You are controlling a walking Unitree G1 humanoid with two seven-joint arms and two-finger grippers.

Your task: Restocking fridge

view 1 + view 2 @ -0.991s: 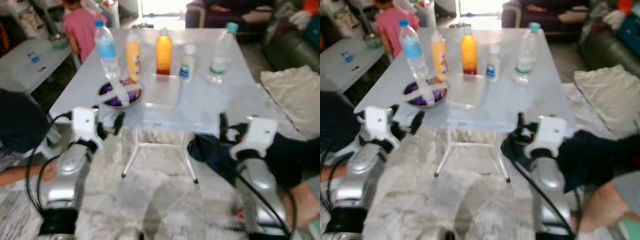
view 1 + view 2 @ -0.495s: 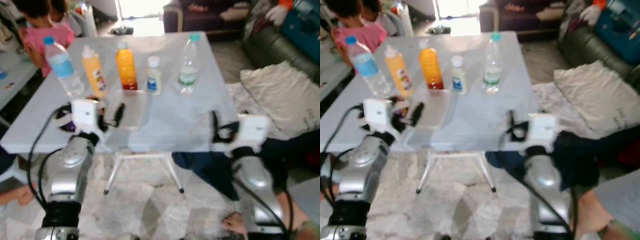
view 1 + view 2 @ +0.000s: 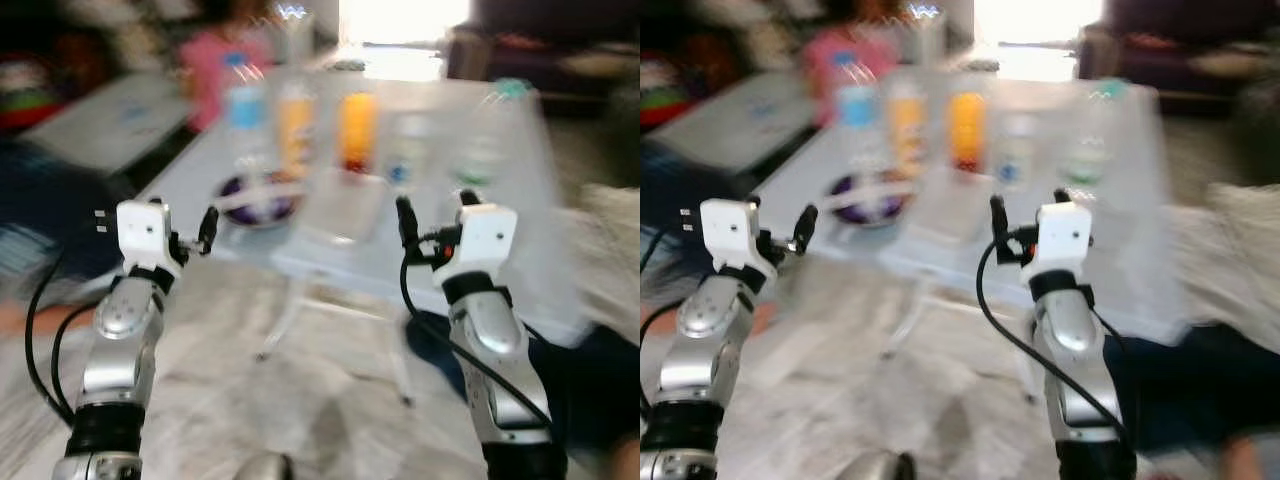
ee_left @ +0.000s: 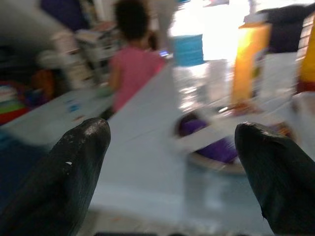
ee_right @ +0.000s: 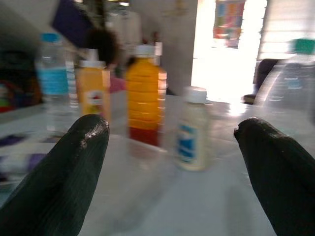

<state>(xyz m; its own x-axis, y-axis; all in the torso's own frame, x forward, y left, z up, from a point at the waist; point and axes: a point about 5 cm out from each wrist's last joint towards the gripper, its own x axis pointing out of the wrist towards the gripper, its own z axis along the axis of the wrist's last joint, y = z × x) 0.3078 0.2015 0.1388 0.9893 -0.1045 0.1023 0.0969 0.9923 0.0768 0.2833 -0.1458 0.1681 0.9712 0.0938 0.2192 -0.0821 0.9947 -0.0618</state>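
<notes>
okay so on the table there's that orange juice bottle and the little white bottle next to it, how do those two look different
The orange juice bottle is taller and wider than the little white bottle. The juice bottle is see-through, with orange liquid that turns darker red at its base; the white bottle is pale and opaque. The white bottle carries a blue label, while the juice bottle shows none from here. Both stand upright on the table with white caps.
</notes>
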